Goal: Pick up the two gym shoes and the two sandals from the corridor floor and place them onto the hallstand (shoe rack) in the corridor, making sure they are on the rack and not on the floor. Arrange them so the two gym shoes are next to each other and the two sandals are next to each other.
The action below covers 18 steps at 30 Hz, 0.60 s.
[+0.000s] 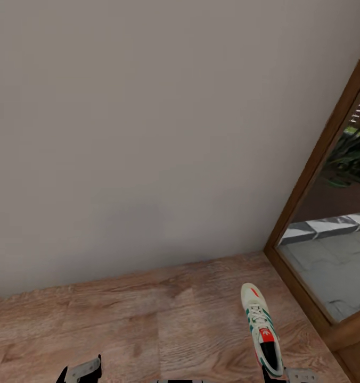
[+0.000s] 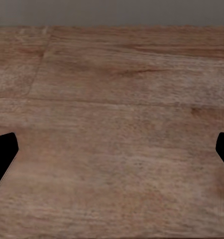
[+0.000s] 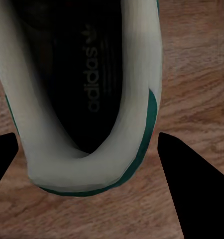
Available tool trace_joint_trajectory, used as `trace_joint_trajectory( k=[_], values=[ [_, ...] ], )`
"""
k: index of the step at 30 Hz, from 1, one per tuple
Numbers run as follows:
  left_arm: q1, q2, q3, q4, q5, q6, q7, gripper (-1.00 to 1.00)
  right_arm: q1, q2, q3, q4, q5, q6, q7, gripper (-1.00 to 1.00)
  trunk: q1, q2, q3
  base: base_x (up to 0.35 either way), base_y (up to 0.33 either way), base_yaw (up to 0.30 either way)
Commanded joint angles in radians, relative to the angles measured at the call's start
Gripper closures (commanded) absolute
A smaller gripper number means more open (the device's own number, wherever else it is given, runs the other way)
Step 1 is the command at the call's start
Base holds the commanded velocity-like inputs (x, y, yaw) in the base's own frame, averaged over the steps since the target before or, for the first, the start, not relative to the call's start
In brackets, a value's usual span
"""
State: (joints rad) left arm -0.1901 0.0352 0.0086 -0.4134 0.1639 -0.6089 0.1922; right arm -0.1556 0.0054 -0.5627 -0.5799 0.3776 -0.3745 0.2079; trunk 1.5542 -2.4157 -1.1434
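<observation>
One gym shoe (image 1: pixel 261 332) is held above the corridor floor (image 1: pixel 148 319); light and soft-sided, best pinched at its stiffer heel collar, between the right gripper (image 3: pixel 87 159)'s closed jaws; left gripper (image 2: pixel 112 154) spread.

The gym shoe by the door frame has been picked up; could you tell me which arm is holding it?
The right. The right gripper is closed on the heel of the gym shoe and holds it, while the left gripper faces only bare corridor floor.
</observation>
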Motion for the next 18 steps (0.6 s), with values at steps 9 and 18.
trace_joint_trajectory(
  k=[9, 18],
  values=[
    [0.000, 0.000, -0.004, -0.001, 0.004, -0.003, 0.001, -1.00, -0.001, 0.001, -0.008, 0.000, 0.004, -0.004, 0.008, 1.00, 0.000, 0.000, -0.001, -0.229, 0.000, 0.279],
    [0.000, -0.001, -0.004, -0.001, 0.003, -0.003, 0.001, -1.00, -0.001, 0.001, -0.008, 0.000, 0.004, -0.004, 0.008, 1.00, 0.000, 0.000, -0.001, -0.297, 0.000, 0.279]
  ],
)
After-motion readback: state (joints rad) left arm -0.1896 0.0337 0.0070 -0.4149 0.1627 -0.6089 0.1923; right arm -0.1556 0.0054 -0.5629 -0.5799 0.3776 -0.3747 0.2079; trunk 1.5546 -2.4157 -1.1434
